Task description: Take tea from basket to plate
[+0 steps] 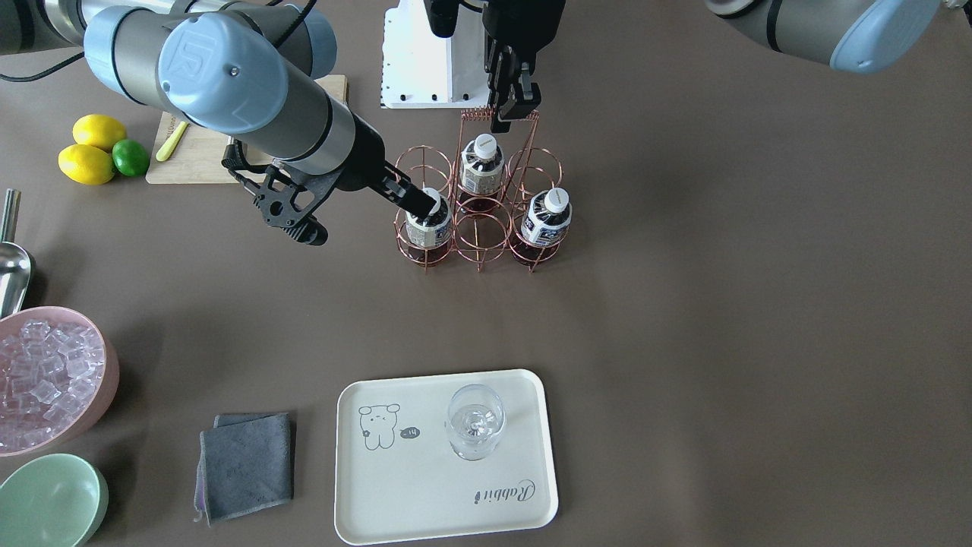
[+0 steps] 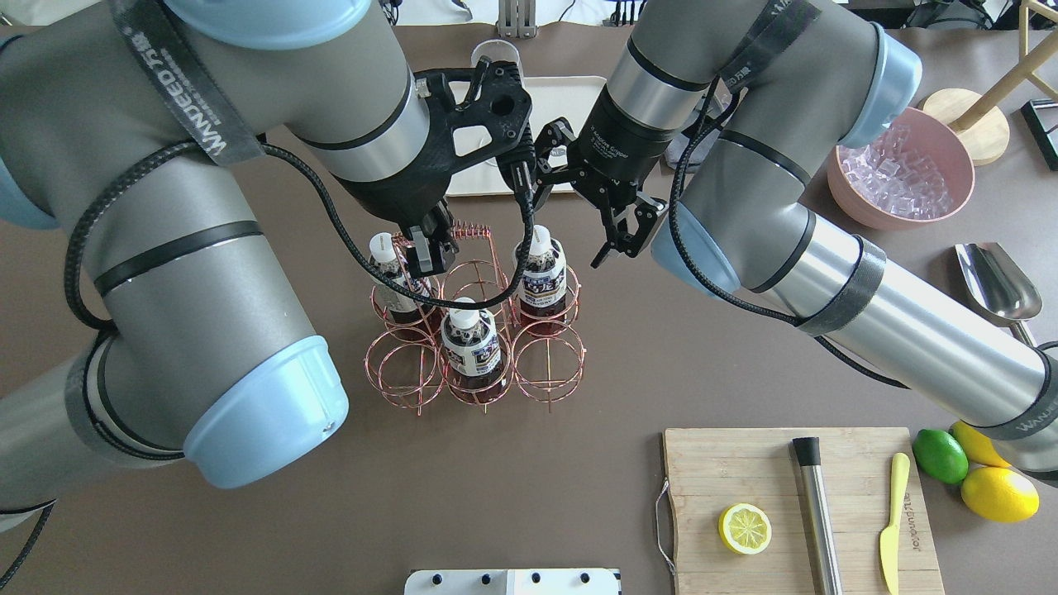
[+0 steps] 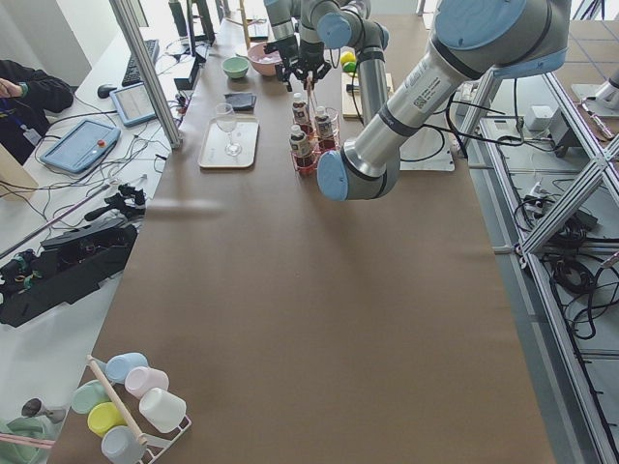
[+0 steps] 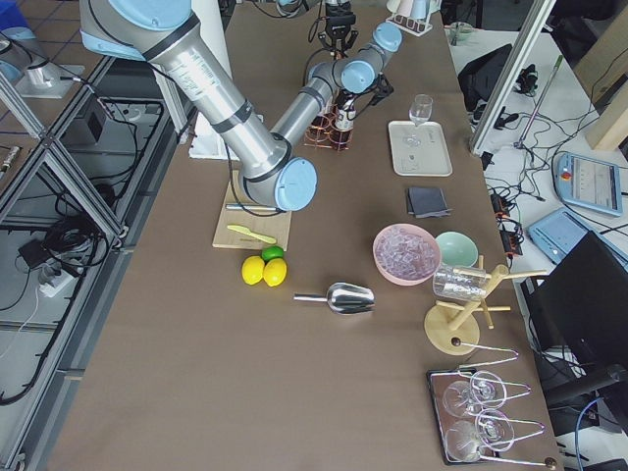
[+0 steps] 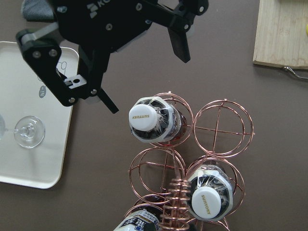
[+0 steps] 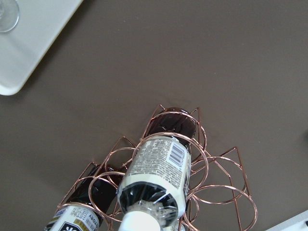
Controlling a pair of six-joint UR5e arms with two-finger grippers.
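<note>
The copper wire basket (image 1: pixel 480 228) holds three tea bottles. My right gripper (image 5: pixel 149 82) is open, its fingers spread just above the white cap of the corner tea bottle (image 5: pixel 150 119) nearest the plate, not gripping it. That bottle also shows in the overhead view (image 2: pixel 541 268), with the right gripper (image 2: pixel 566 227) above it. My left gripper (image 2: pixel 430 252) is shut on the basket's coiled handle (image 1: pixel 486 114). The other two bottles (image 1: pixel 480 163) (image 1: pixel 548 216) stand in their rings. The cream plate (image 1: pixel 425 486) lies toward the operators' side with a clear glass (image 1: pixel 474 422) on it.
A cutting board (image 2: pixel 793 504) with a lemon half, a metal bar and a yellow knife is near the robot. Lemons and a lime (image 1: pixel 99 152), a pink ice bowl (image 1: pixel 45 380), a green bowl (image 1: pixel 45 497), a grey cloth (image 1: pixel 247 463) and a metal scoop (image 2: pixel 996 281) lie around.
</note>
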